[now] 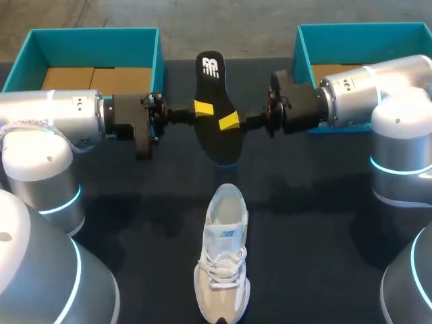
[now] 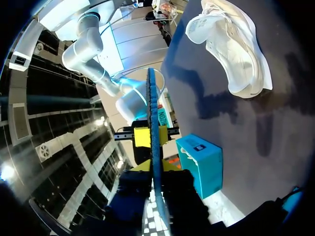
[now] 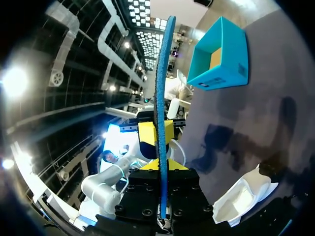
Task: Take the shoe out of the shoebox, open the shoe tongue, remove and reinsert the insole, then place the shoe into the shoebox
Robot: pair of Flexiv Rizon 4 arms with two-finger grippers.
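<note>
One white lace-up mesh sneaker (image 1: pixel 223 260) lies on one dark table (image 1: pixel 324 236). Beyond the sneaker there is one black foam insole (image 1: pixel 214 115). There are two open teal cardboard boxes: a left box (image 1: pixel 159 57) and a right box (image 1: pixel 305 50), both farther back than the sneaker. Two silver arms flank the sneaker, carrying two yellow-tipped grippers in all, the left gripper (image 1: pixel 202 108) and the right gripper (image 1: pixel 229 121).

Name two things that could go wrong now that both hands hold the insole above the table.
1. The left hand and right hand pinch the insole from opposite edges; uneven motion could bend or drop it.
2. The shoe stands unheld, so pushing the insole in may shove or tip it.
</note>
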